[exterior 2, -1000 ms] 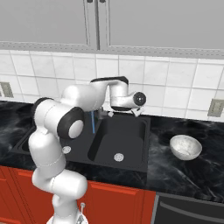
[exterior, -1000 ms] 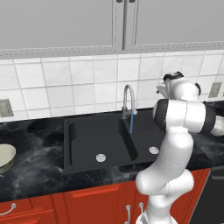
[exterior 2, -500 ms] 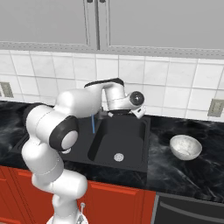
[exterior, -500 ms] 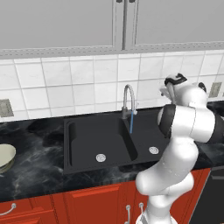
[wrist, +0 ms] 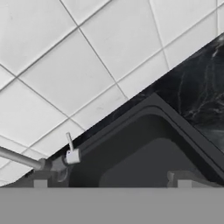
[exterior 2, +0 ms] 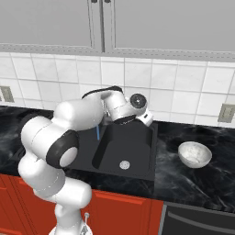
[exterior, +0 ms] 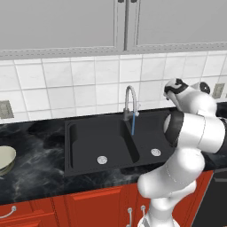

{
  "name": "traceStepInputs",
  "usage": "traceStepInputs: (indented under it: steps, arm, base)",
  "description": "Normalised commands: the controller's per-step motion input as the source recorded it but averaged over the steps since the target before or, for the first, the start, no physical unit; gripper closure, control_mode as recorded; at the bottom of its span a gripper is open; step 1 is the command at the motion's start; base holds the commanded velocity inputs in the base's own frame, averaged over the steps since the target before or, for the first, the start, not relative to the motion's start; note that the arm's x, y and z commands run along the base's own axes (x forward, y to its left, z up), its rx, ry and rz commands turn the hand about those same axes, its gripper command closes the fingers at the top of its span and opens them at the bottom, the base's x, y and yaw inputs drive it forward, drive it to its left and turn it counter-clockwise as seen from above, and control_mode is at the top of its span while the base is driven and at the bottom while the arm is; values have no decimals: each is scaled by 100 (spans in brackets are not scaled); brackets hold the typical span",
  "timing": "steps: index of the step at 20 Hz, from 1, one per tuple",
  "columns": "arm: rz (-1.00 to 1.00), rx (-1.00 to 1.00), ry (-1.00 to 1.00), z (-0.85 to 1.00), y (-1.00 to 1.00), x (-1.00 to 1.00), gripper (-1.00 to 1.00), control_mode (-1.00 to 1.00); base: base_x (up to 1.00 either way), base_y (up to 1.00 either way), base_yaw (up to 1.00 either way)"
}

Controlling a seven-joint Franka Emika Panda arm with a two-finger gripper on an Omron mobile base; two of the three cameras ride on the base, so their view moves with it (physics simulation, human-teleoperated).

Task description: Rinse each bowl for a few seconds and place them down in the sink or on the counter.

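A glossy white-grey bowl (exterior 2: 195, 154) sits upright on the black marble counter (exterior 2: 197, 183) to the right of the sink (exterior 2: 137, 158). A pale greenish bowl (exterior: 4, 159) rests on the counter (exterior: 35, 177) at the far left, cut off by the picture's edge. My gripper (exterior 2: 147, 118) hovers above the back right corner of the sink, open and empty, well left of the white-grey bowl. In the hand view the gripper (wrist: 111, 183) looks down into a basin corner, its two fingertips (wrist: 40, 183) far apart. A thin blue stream of water (exterior: 133, 126) falls from the faucet (exterior: 130, 99).
White tiled wall rises right behind the sink, with grey wall cabinets above. A wall socket (exterior 2: 226, 112) sits at the right and another socket (exterior: 5, 109) at the left. The faucet lever (wrist: 70, 148) stands close to the hand. Red cabinet fronts (exterior: 88, 206) run below.
The arm has swung to the right, carrying the hand a little right and lower over the sink's back right corner. The gripper stayed open and empty; both bowls stayed put.
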Motion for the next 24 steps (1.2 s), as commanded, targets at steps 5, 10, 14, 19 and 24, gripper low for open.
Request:
traceStepInputs:
  steps: [5,10,14,19,24]
  arm:
    - [-1,-7,14,14,-12,-21,-100,-100]
    - [-1,-6,14,17,-16,-20,-100,-100]
    - [0,-8,15,8,-17,-15,-100,-100]
    - [0,-10,12,0,-14,-10,-100,-100]
    - [0,-9,8,-3,-16,-9,-100,-100]
  base:
    - [0,0,0]
    - [0,0,0]
    - [0,0,0]
    - [0,0,0]
    - [0,0,0]
